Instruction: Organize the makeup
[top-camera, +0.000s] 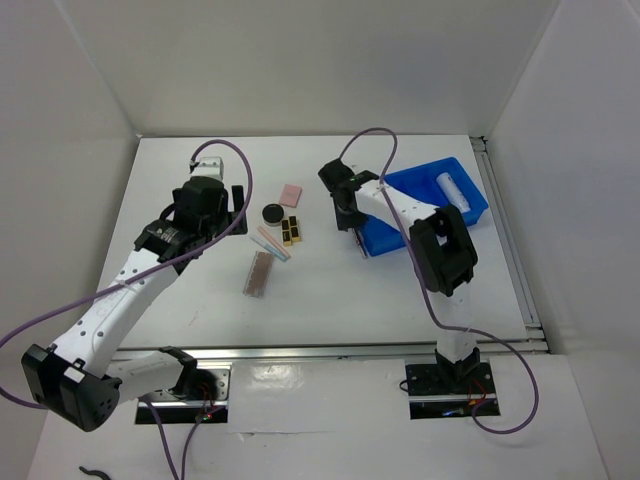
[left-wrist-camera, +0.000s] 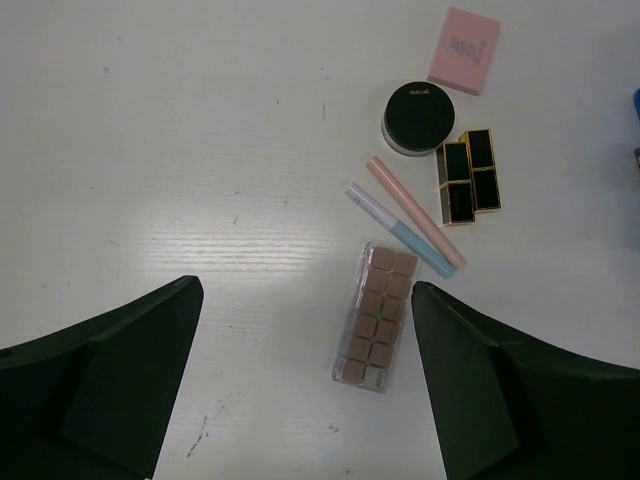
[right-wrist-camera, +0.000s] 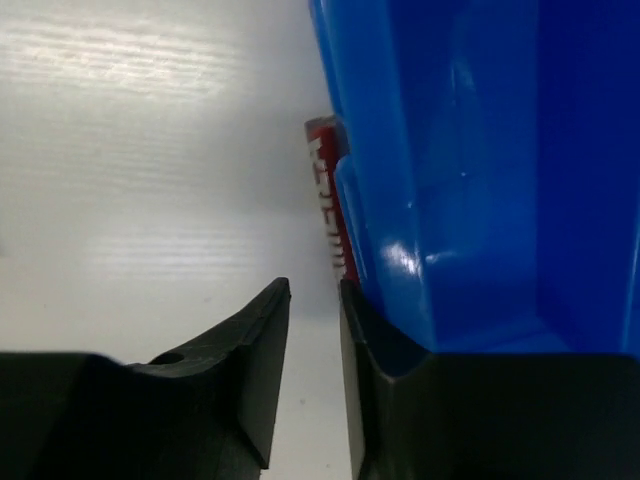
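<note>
The makeup lies mid-table: a pink square pad (top-camera: 291, 194) (left-wrist-camera: 464, 49), a round black compact (top-camera: 271, 212) (left-wrist-camera: 417, 117), two black-and-gold lipstick cases, two thin pencils (top-camera: 272, 243) (left-wrist-camera: 413, 213) and a brownish-pink palette (top-camera: 258, 272) (left-wrist-camera: 378, 318). A white tube (top-camera: 452, 190) lies in the blue tray (top-camera: 385, 235) (right-wrist-camera: 470, 150). My left gripper (top-camera: 240, 212) (left-wrist-camera: 305, 290) is wide open and empty, above the table just left of the group. My right gripper (top-camera: 345, 215) (right-wrist-camera: 313, 285) is low at the tray's left edge, jaws a narrow gap apart and empty.
A red item with white lettering (right-wrist-camera: 325, 190) lies against the tray's left wall, just beyond my right fingertips. White walls close in the table at the back and both sides. A metal rail runs along the near edge (top-camera: 330, 352).
</note>
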